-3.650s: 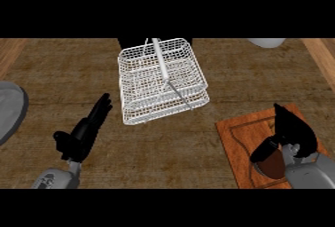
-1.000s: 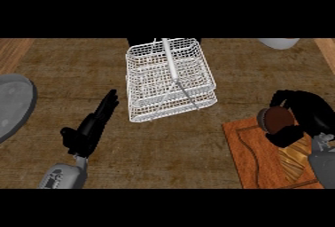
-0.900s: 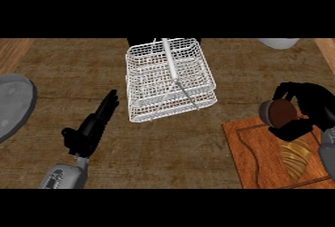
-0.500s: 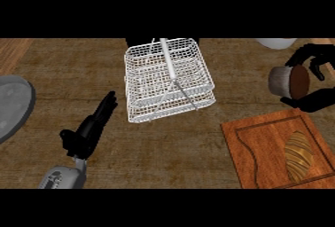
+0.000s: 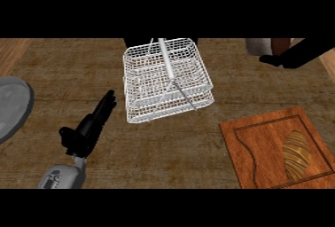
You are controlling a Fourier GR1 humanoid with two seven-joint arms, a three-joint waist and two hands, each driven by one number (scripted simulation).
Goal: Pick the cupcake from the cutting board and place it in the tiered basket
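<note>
Head view showed you the left hand nearest, resting, its fingers straight and pressed together, tips just short of the tiered basket. Off to the right of those fingers lay the cutting board, bearing only a bread loaf. Far beyond them and to the right, the cupcake sat at the frame's top edge against the right hand. Both were cut off, so you could not tell how that hand held it. Judged from this, the carry could have ended on the basket's rim or central handle, tipping the cupcake out. The basket's lower tier was hard to make out through the wire.
</note>
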